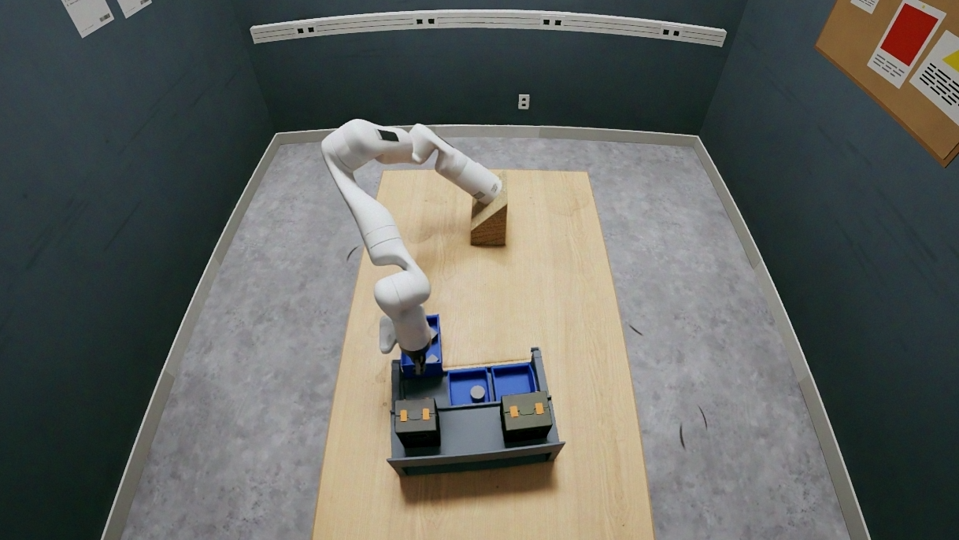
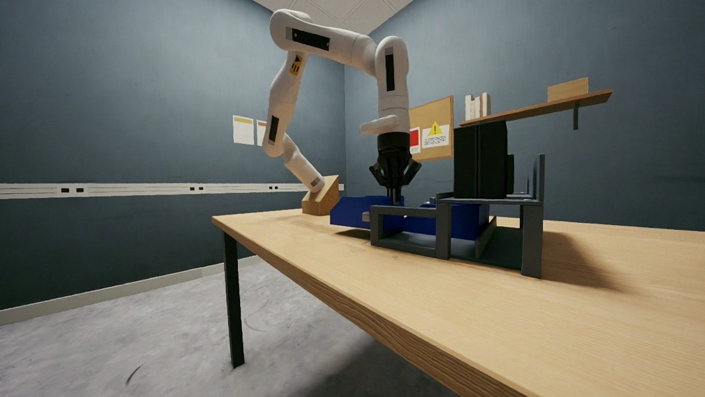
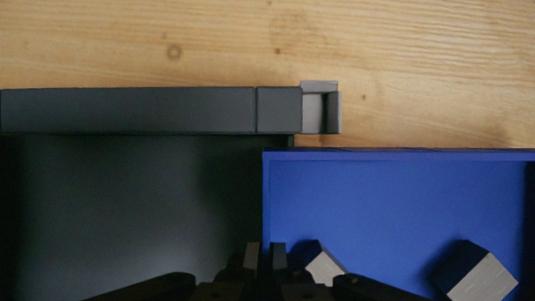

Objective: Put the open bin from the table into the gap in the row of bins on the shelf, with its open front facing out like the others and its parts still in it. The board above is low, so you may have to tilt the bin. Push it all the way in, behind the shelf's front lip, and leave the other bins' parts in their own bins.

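Observation:
The open blue bin is at the mouth of the gap point(image 1: 417, 387) at the left end of the grey shelf point(image 1: 469, 416). My gripper point(image 1: 419, 363) points straight down and is shut on the thin bin wall that faces the shelf. In the wrist view the fingers straddle that wall of the bin point(image 3: 396, 216), which reaches a little over the shelf's front edge. Two grey parts point(image 3: 323, 267) point(image 3: 481, 277) lie in the bin. From the side, the gripper point(image 2: 394, 196) holds the bin point(image 2: 362, 210) in front of the shelf point(image 2: 458, 231).
Two other blue bins point(image 1: 469, 385) point(image 1: 513, 378) sit in the row; the middle one holds a grey cylinder point(image 1: 477, 392). Two dark cases point(image 1: 416, 422) point(image 1: 527, 414) stand on the low board above. A wooden wedge point(image 1: 490, 217) carries the arm's base.

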Robot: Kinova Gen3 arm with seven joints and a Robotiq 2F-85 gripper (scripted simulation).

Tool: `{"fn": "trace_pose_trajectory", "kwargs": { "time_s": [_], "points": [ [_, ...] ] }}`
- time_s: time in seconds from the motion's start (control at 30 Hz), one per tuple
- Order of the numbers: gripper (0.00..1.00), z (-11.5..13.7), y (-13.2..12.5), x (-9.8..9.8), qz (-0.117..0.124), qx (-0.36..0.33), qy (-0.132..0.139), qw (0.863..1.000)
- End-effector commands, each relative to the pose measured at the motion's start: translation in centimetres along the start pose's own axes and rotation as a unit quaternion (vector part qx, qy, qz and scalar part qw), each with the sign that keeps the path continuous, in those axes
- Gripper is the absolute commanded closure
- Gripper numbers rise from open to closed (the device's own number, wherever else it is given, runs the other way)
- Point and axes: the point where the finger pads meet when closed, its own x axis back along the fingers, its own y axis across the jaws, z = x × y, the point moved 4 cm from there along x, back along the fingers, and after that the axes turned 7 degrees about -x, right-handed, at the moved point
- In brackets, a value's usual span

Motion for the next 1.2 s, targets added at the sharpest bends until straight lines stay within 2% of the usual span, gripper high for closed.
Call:
{"fn": "trace_pose_trajectory", "kwargs": {
  "time_s": [0.0,0.3,1.17],
  "points": [
    [0.90,-0.1,-0.1,0.2,0.002,0.000,-0.001,1.000],
    [0.90,-0.2,-1.0,0.3,0.002,0.000,-0.001,1.000],
    [0.90,-0.3,-1.3,0.5,0.002,0.000,-0.001,1.000]
  ]
}}
